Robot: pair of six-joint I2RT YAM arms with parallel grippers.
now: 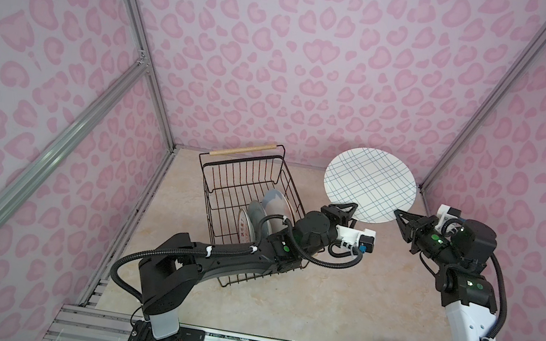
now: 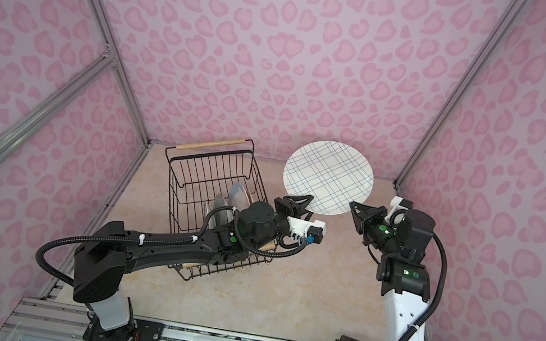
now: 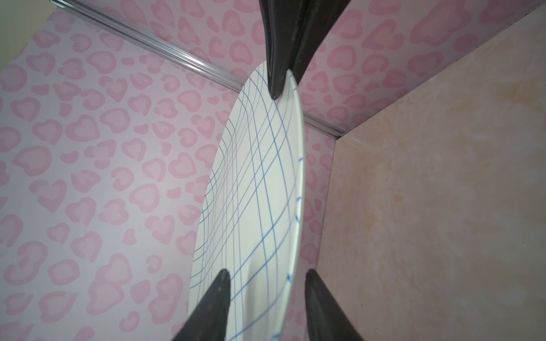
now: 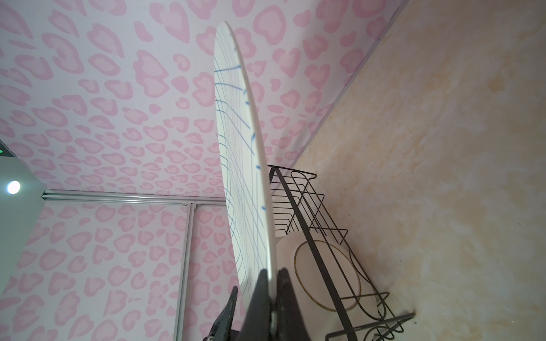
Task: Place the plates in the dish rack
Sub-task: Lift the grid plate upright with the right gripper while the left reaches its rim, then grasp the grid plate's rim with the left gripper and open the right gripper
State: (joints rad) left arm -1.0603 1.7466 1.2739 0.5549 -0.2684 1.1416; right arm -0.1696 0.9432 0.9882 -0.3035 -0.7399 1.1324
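One grid-lined plate (image 1: pixel 369 184) is up in the air, clear of the table (image 1: pixel 335 304), to the right of the dish rack (image 1: pixel 241 171), with two grippers at its near edge. The right gripper (image 1: pixel 397 212) has it: in the right wrist view the fingers (image 4: pixel 260 295) are pinched tight on the rim, and the plate (image 4: pixel 236 177) stands edge-on to that camera.

The left gripper (image 1: pixel 352 208) is at the opposite side of that near edge. From the left wrist camera its jaws straddle the rim (image 3: pixel 267 271), one finger across the patterned face and the other just off the edge, with a sliver of gap showing. So it is about half open, not clamped.

One black wire rack sits on the table, with one wooden handle (image 1: pixel 243 150) in plain view at the far end. Three plates are on edge inside it in both top views:
- a grey-blue one (image 1: pixel 275 200)
- a second grey one (image 1: pixel 255 214)
- one with red characters (image 1: pixel 245 229)

The left arm crosses over the rack's near end, so I cannot tell whether more plates are hidden there.
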